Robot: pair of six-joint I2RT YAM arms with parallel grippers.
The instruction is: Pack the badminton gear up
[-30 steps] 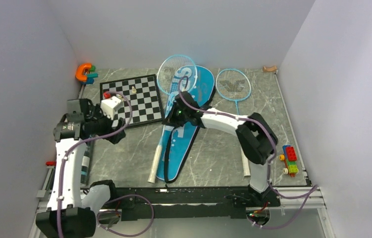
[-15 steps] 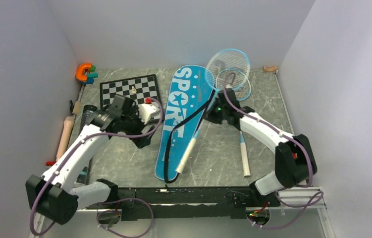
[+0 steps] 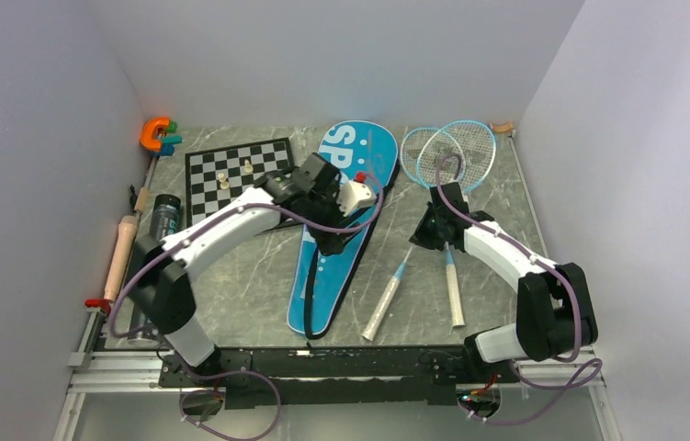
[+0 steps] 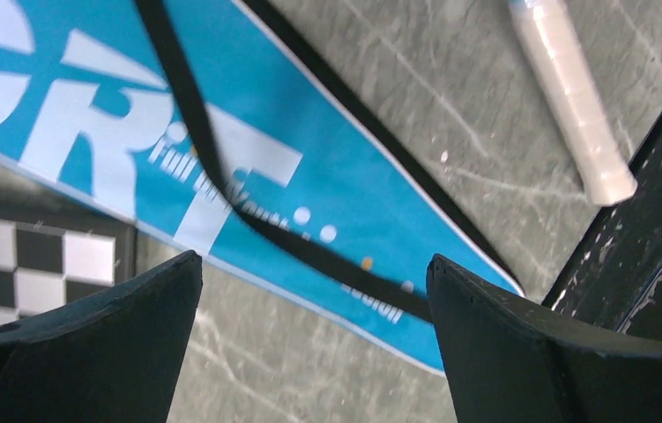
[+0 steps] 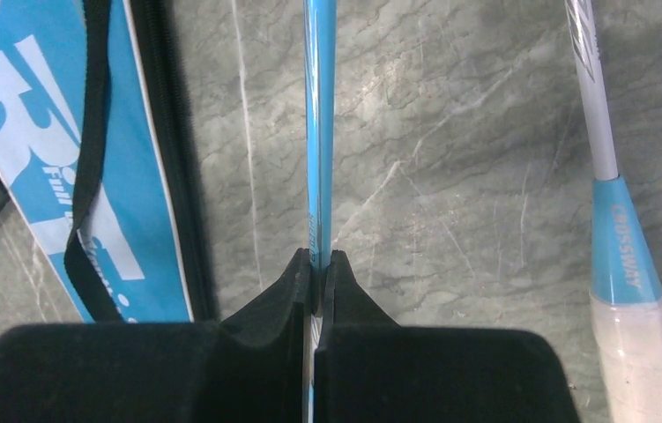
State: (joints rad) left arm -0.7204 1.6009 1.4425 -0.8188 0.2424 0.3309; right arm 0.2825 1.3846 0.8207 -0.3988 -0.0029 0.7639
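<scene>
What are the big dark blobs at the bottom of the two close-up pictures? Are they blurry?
Left wrist view: that's the open left gripper, very near the lens, dark and slightly soft, while lettering on the blue bag is smeared by motion. Right wrist view: same for the right gripper, shut on a racket. Top view: evenly lit.

You have bare table [image 3: 231, 285] left of the bag [image 3: 332, 276], below the chessboard [image 3: 221, 170]; rightward, the nearer racket [image 3: 385, 303] and second racket [image 3: 454, 289] block you.

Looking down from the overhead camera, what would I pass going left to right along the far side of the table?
From the left: orange clamp → chessboard → blue SPORT bag → rackets, their heads overlapping.
</scene>
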